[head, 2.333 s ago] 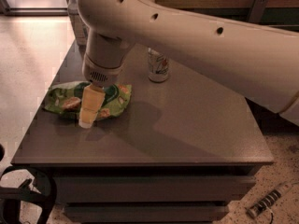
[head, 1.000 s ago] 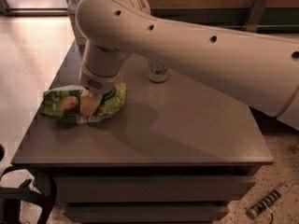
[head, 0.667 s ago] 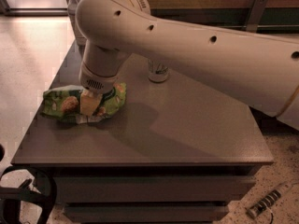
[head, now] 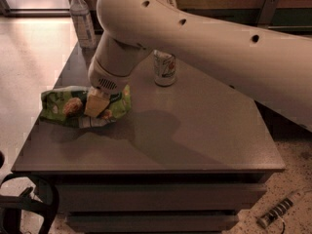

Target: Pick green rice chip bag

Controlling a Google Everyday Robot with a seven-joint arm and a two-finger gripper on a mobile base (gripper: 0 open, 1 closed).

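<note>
Camera view. The flat, crinkled light-green rice chip bag lies on the grey table top near its left edge. Its long axis runs left to right in frame.

The cream-tipped gripper on the white arm is tilted down on the bag, right of the bag's middle, so the bag is directly beneath it with most of its length to the left. Jaw state: cannot tell whether pinching or only pressing.

The pale soda can is well apart behind, and the clear plastic bottle is at the far corner.

Judgement: only a straight lift is left, and with the hold off-centre the left end may droop.
</note>
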